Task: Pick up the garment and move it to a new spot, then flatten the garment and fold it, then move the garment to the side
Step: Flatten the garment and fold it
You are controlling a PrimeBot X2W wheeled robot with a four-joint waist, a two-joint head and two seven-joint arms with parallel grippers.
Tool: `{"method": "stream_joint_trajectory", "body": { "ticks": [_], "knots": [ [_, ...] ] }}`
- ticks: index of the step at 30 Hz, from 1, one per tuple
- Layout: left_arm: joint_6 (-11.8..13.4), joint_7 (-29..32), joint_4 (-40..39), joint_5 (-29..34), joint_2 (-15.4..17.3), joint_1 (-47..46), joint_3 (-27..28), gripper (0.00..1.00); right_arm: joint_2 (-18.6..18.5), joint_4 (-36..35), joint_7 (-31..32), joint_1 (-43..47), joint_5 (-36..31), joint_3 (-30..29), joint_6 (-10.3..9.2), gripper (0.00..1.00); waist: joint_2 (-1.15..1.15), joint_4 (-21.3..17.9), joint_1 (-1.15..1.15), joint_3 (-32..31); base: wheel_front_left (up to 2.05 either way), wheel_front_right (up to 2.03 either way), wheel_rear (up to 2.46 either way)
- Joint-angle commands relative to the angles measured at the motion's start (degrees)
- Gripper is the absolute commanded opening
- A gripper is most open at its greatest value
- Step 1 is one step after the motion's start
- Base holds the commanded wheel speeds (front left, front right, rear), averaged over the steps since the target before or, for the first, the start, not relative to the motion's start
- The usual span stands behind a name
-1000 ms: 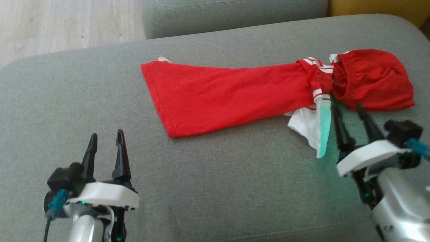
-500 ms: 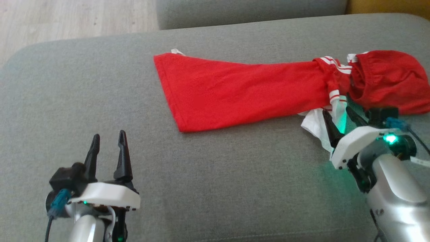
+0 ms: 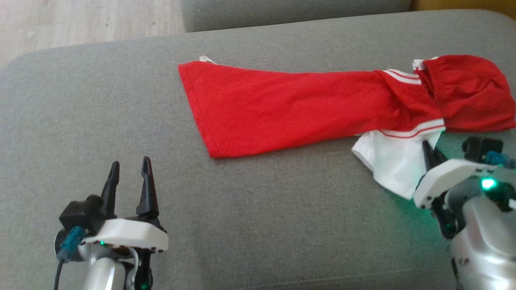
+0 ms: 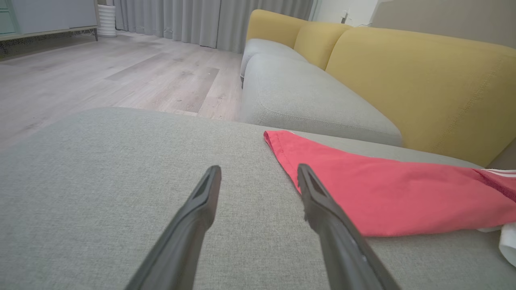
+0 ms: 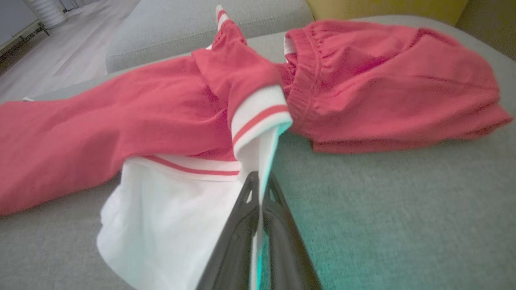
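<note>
Crosswise, red garment [image 3: 290,108] stretched left-right, right gripper [image 5: 259,180] pinching its white edge, left gripper [image 3: 130,162] spread.

Head camera: I look down over the sofa cushion [image 3: 262,225]. Wrist cameras: low, close along it, sharing the garment [image 3: 290,108].

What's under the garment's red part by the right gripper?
A white panel pokes out beneath the red garment, pinched in the right gripper, on the grey cushion. How far it runs underneath is covered.
</note>
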Motion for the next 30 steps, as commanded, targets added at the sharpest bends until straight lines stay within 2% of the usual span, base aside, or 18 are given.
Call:
{"method": "stream_joint_trajectory", "body": {
  "ticks": [1,2,3,4,15,19,23,30],
  "knots": [
    [-0.3,-0.7,-1.5,0.4,0.4,-2.9,1.8,1.00,0.5,-2.5,0.3,-0.1,0.4,1.5,-0.04,0.21,0.00,-0.6,0.00,0.2,0.00,0.00,0.00],
    [-0.4,-0.7,-1.4,0.5,0.5,-3.2,1.7,1.00,0.8,-3.0,0.3,0.1,0.7,1.7,-0.04,0.33,0.00,-0.8,0.00,0.3,0.00,0.00,0.00],
    [-0.5,-0.7,-1.3,0.6,0.6,-3.4,1.5,1.00,1.0,-3.4,0.3,0.2,1.0,1.7,-0.04,0.83,0.00,-1.1,0.00,0.3,0.00,0.00,0.00],
    [-0.6,-0.6,-1.3,0.7,0.7,-3.6,1.3,1.00,1.1,-3.6,0.3,0.4,1.1,1.7,-0.04,1.00,0.00,-1.3,0.00,0.3,0.00,0.00,0.00],
    [-2.8,4.5,-1.9,-0.7,2.6,-6.7,0.2,1.00,2.3,-8.6,-6.0,2.4,1.7,0.8,-0.04,1.00,0.00,-2.8,0.00,-0.6,0.00,0.00,0.00],
    [-5.3,10.8,-1.5,-3.3,4.1,-10.1,0.0,1.00,2.4,-12.5,-10.1,3.6,1.5,0.8,-0.04,1.00,0.00,-3.3,0.00,-0.8,0.00,0.00,0.00],
    [-8.3,24.3,1.5,-10.3,5.3,-16.0,-1.5,1.00,2.5,-16.5,-13.0,4.6,1.6,1.0,-0.04,1.00,0.00,-3.7,0.00,-0.3,0.00,0.00,0.00],
    [-9.3,48.7,15.1,-18.9,7.6,-26.8,-4.0,1.00,3.3,-19.2,-13.5,4.8,2.8,2.3,-0.04,1.00,0.00,-6.5,0.00,1.6,0.00,0.00,0.00]
  ]
}}
